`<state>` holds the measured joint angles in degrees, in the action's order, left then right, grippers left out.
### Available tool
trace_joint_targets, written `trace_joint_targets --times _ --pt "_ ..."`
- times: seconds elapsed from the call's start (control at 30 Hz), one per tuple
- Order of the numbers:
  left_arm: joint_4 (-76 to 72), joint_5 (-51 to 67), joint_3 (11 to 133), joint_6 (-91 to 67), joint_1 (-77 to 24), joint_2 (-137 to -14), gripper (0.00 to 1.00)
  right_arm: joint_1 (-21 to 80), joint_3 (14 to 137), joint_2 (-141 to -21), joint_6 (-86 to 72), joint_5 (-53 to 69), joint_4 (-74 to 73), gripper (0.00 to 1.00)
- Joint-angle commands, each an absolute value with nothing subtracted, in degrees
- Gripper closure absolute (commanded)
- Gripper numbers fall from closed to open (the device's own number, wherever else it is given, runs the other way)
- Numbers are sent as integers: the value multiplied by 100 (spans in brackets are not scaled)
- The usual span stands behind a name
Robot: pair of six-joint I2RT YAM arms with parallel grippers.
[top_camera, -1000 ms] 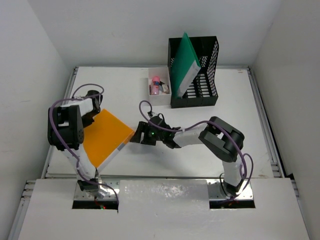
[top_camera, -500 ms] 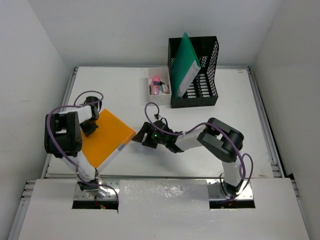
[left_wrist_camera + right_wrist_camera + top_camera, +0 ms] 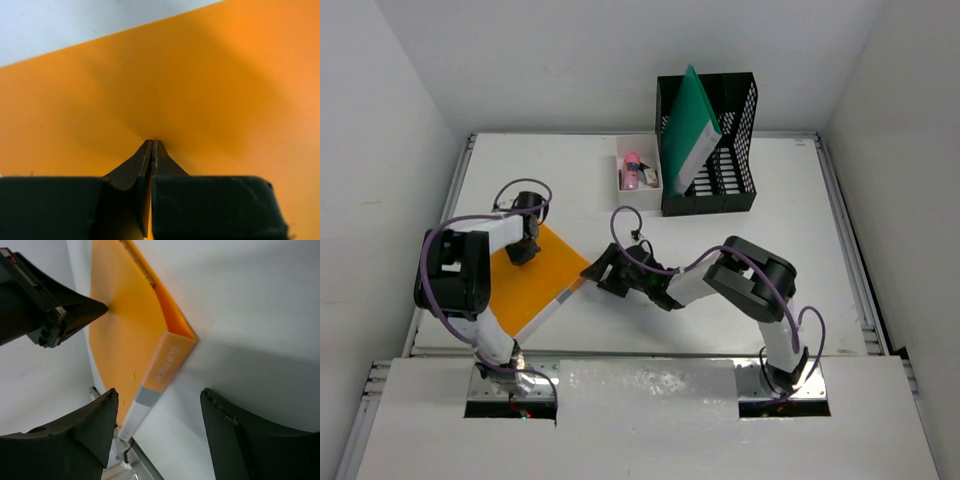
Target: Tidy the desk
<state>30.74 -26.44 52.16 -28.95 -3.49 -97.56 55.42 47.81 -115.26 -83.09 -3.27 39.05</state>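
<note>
The worktop (image 3: 770,230) is a white rectangle that fills the floor of the white-walled enclosure. Its long axis runs left to right across the top view, with metal rails (image 3: 845,240) down its left and right edges.

An orange folder (image 3: 525,290) lies flat on the left half of the worktop, turned diagonally. Its long axis goes from the middle of the worktop toward the near-left corner. The spine lies along the near-right edge and carries a pale label at its nearer end. One corner points right, toward the right arm.

The left tool (image 3: 523,250) is clenched, its two tips pressed together with nothing between them. The tips rest on the folder's orange cover near its middle.

The right tool (image 3: 595,272) is spread wide and grasps nothing. It lies low over the worktop, facing the folder's right corner. In the right wrist view the spine runs into the gap between the two fingers (image 3: 225,440), but whether either one touches it cannot be told.

A black mesh rack (image 3: 725,185) stands at the far edge, right of centre, with a green folder (image 3: 688,125) leaning inside it. Touching the rack's left side is a small white box (image 3: 638,192) holding a pink item (image 3: 631,163). All of these are well apart from both tools. Nothing lies between the right tool and the orange folder.
</note>
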Motion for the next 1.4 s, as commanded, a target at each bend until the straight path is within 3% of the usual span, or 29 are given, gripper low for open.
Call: trace_joint_targets --times 0.0,0.47,0.87,0.97,1.0,1.03,1.17,1.27,1.3,1.37 --pt "3137 -1704 5062 -3191 -413 -10187 100 5704 5044 -12023 -8288 -641 4015 35" --pt "3349 -1828 5466 -2743 -404 -10327 100 5862 5862 -12946 -8175 -730 5139 50" --pt "3375 -1688 5686 -2461 -396 -10125 100 5862 6767 -13508 -7638 -28 6126 65" --pt "3454 -1626 5783 -2435 -396 -10002 100 5862 6996 -13544 -7322 254 6170 77" --pt "3489 -1574 5818 -2443 -396 -9924 100 5862 7013 -13509 -7217 307 6170 84" --pt "3550 -1538 5905 -2452 -396 -9853 100 5862 6979 -13370 -6972 360 6100 100" --pt "3927 -1783 6458 -2418 -396 -9345 100 5845 6410 -12535 -6111 475 5626 100" --pt "4734 -2082 7547 -2303 -396 -8949 98 5845 6118 -11542 -5048 335 4634 100" --pt "4876 -2144 8220 -2277 -387 -8852 88 5845 6074 -11305 -4584 299 4136 100" --pt "5192 -2224 8874 -2224 -387 -8580 79 5845 6012 -10674 -4003 185 3450 100"
